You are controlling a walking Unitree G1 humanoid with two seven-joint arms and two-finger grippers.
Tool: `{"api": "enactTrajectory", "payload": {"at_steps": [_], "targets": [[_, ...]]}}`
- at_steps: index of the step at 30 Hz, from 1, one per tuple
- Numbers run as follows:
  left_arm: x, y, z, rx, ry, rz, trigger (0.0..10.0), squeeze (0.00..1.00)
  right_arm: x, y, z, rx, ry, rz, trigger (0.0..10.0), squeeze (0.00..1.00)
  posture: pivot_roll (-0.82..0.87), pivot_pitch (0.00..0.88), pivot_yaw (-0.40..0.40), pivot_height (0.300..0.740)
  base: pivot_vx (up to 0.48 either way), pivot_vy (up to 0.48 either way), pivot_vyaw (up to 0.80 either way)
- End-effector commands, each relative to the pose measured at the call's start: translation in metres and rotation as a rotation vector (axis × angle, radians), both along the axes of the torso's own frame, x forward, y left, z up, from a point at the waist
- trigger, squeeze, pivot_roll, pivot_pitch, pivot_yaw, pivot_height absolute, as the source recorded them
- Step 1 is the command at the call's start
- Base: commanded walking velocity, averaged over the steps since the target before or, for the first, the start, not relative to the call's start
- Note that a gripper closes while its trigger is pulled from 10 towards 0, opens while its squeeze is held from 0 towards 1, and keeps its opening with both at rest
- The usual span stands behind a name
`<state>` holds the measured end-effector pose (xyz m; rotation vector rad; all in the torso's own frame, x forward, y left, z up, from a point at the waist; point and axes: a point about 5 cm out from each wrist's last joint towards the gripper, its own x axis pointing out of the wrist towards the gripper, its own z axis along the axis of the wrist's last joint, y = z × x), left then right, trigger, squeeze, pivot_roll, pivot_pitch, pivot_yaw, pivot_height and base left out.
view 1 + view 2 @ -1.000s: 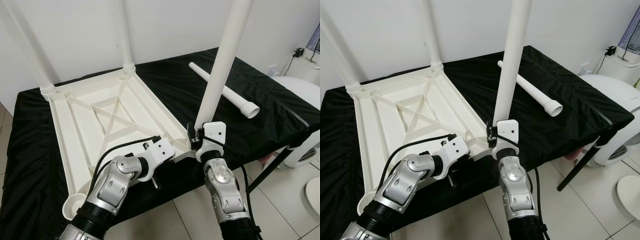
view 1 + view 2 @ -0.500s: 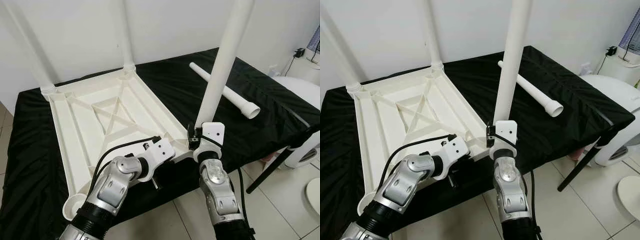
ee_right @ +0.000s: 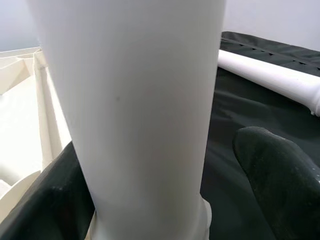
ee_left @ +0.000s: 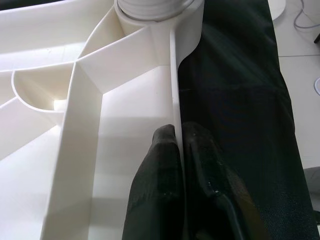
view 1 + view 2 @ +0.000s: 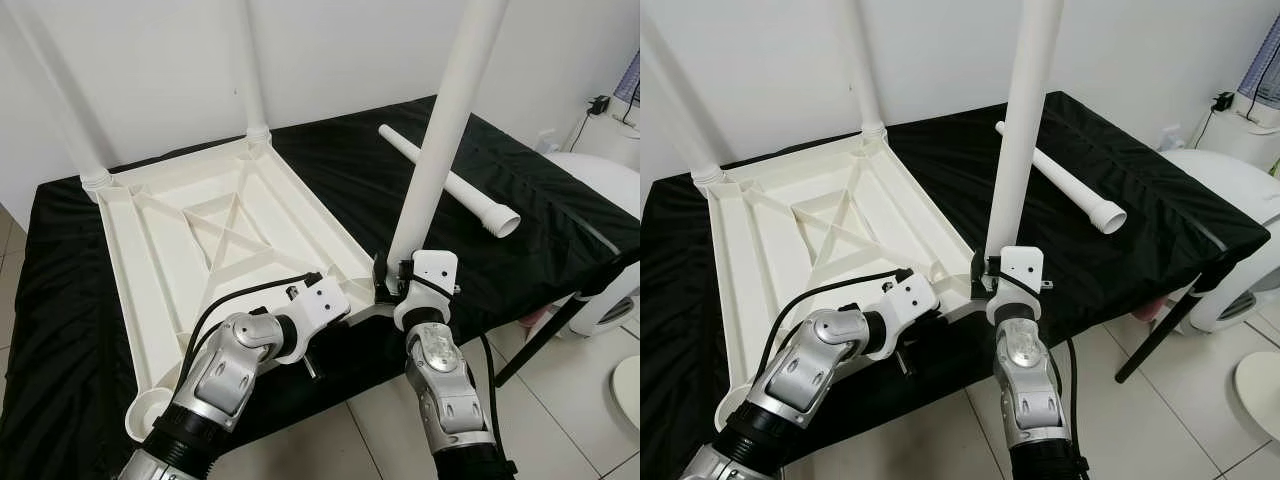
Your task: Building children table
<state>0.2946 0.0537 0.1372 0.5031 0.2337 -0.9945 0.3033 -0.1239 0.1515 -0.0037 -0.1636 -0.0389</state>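
Right tool (image 5: 392, 283) shifted slightly at leg (image 5: 445, 135) base, fingers spread around it. Left tool (image 4: 178, 165) pinching upturned tabletop (image 5: 190, 250) rim. White smooth plastic.

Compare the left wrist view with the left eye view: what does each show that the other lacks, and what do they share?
Left wrist view: close up, the left gripper pinches the side rim of the upturned tabletop between its fingers. Left eye view: two far legs standing upright, a loose leg lying flat, an empty corner socket, and the right gripper at the near leg base. Shared: the white tabletop, the black cloth, the near leg's base in its corner.
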Motion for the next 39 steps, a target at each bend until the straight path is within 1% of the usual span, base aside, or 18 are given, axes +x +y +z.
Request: {"api": "enactTrajectory", "payload": {"at_steps": [1,2,6,7,8,21,22,23,25,37,38,39], "targets": [[0.0016,0.0071,-0.009,0.032,-0.019,0.1,10.0,0.2,0.0001,-0.0017,-0.0018,0.006,0.013,0.017,10.0,0.0,-0.13,0.052,0.074,0.74,0.0,0.0,0.0],[0.0017,0.0072,-0.0091,0.028,-0.015,0.101,10.0,1.0,0.0004,-0.002,-0.0013,0.007,0.011,0.026,10.0,0.0,-0.13,0.05,0.073,0.74,0.0,0.0,0.0],[0.0024,0.0069,-0.0087,0.03,-0.017,0.096,10.0,1.0,0.0018,-0.0022,0.0002,0.0,0.008,0.041,10.0,0.0,-0.13,0.049,0.071,0.74,0.0,0.0,0.0],[0.0023,0.0069,-0.0086,0.031,-0.018,0.096,10.0,0.6,0.0018,-0.002,0.0004,0.0,0.007,0.042,10.0,0.0,-0.13,0.051,0.07,0.74,0.0,0.0,0.0],[0.0022,0.0069,-0.0087,0.032,-0.019,0.095,10.0,0.0,0.0017,-0.0021,0.0005,0.0,0.007,0.042,10.0,0.0,-0.13,0.051,0.07,0.74,0.0,0.0,0.0],[0.0009,0.0064,-0.0099,0.036,-0.013,0.092,10.0,0.0,0.0025,-0.0062,0.003,-0.003,-0.001,0.046,10.0,0.0,-0.13,0.058,0.068,0.74,0.0,0.0,0.0],[0.0005,0.0065,-0.0102,0.035,-0.01,0.086,2.9,0.0,0.0026,-0.0065,0.0033,-0.004,-0.002,0.046,10.0,0.0,-0.13,0.06,0.07,0.74,0.0,0.0,0.0],[0.0003,0.0067,-0.0101,0.028,-0.008,0.083,0.0,0.0,0.0029,-0.0068,0.0037,-0.004,-0.003,0.045,10.0,0.0,-0.13,0.062,0.07,0.74,0.0,0.0,0.0],[-0.0004,0.0074,-0.0093,0.015,-0.002,0.076,0.0,0.0,0.0036,-0.0079,0.0044,-0.004,-0.006,0.04,10.0,0.0,-0.13,0.062,0.073,0.74,0.0,0.0,0.0],[0.0002,0.0087,-0.0096,0.022,0.0,0.072,0.0,0.0,0.0051,-0.0116,0.0036,-0.008,-0.001,0.04,10.0,0.0,-0.13,0.069,0.077,0.74,0.0,0.0,0.0],[0.0004,0.0085,-0.01,0.031,-0.001,0.069,10.0,0.0,0.0053,-0.0115,0.0035,-0.009,0.001,0.047,10.0,0.0,-0.13,0.072,0.078,0.74,0.0,0.0,0.0],[0.0005,0.0085,-0.0102,0.036,-0.003,0.068,10.0,0.0,0.0055,-0.0115,0.0035,-0.009,0.001,0.056,10.0,0.0,-0.13,0.072,0.078,0.74,0.0,0.0,0.0]]}}
